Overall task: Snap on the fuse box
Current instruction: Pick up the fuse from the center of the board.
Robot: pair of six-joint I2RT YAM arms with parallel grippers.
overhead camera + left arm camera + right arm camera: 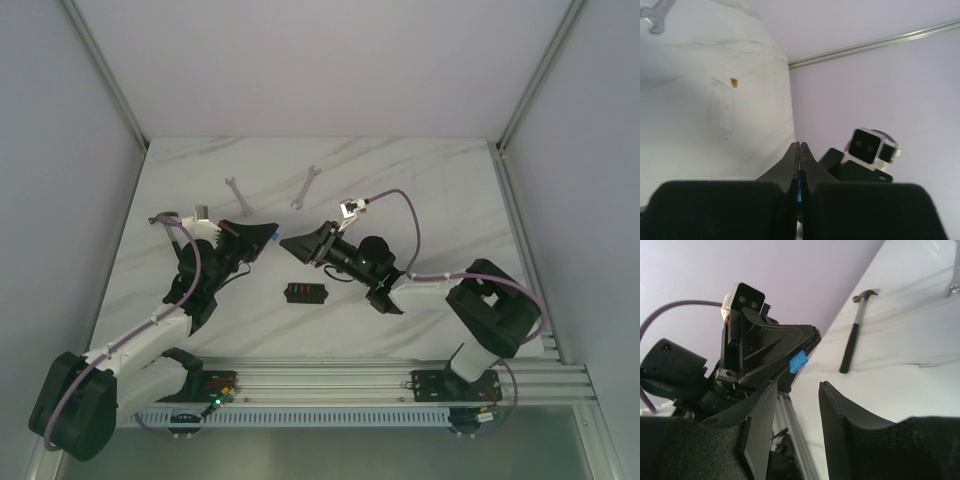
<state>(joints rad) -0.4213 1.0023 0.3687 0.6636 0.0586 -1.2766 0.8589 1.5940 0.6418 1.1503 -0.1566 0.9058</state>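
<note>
The left claw is clamped on a blue fuse in mid-air, the right claw faces it half-open and empty, and the box lies on the desk between the arms, so next, I'd guess, the fuse must be handed over to the right claw.

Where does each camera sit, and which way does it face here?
Top external: above and behind, looking down on the table, left arm, right arm and fuse box.
Left wrist: looks along its shut fingers over the table toward the right arm's camera.
Right wrist: looks past its open fingers at the left gripper pinching a blue fuse.
Shared: top and right wrist both show that fuse.
</note>
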